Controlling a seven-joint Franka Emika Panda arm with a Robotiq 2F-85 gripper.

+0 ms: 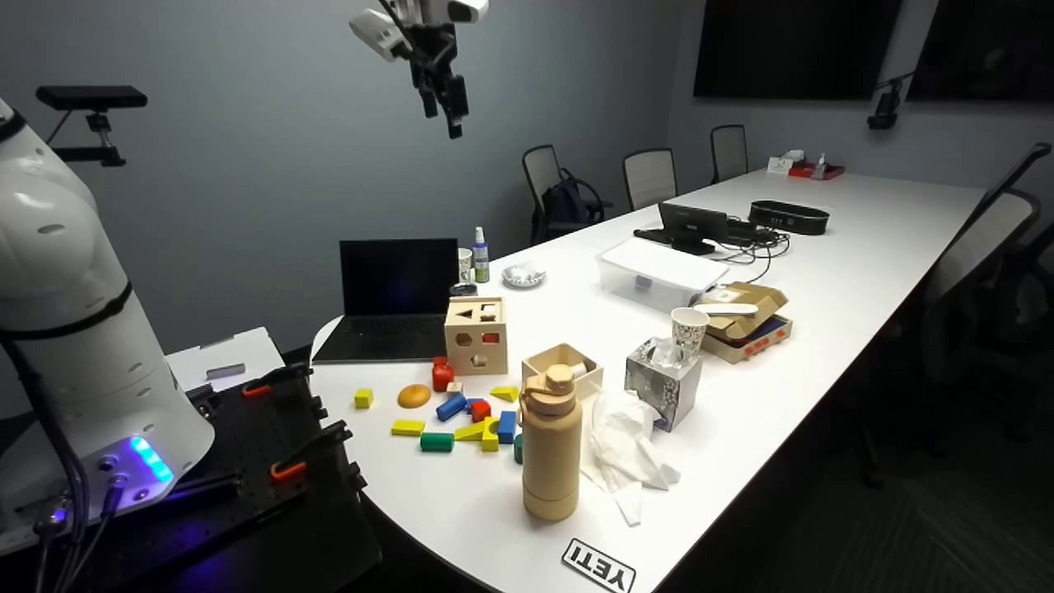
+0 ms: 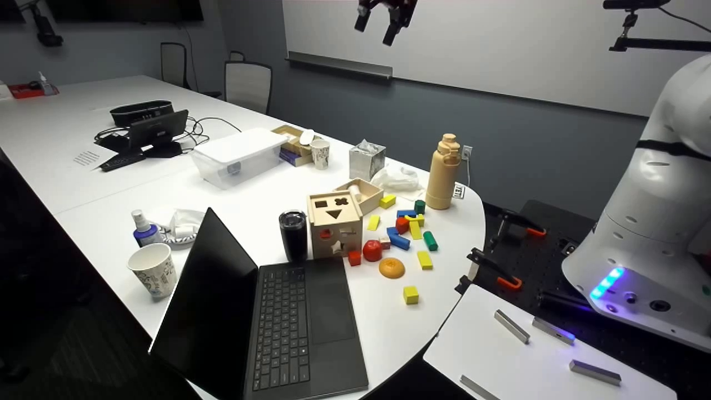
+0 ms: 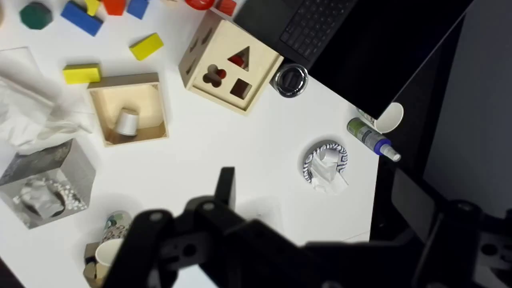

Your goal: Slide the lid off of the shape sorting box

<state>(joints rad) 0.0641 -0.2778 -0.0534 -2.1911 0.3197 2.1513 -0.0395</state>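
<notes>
The shape sorting box is a light-wood cube on the white table, beside the laptop; it also shows in an exterior view and the wrist view. Its lid is a flat wood panel lying on top, with triangle, clover and square holes. Red shows through some holes. The lid also shows in both exterior views. My gripper is high above the table, well apart from the box. Its fingers are wide apart and empty in an exterior view and the wrist view.
An open laptop and a dark tumbler stand close to the box. An open wooden tray is near it. Several coloured blocks, a red apple, a tan bottle and a tissue box are on the table.
</notes>
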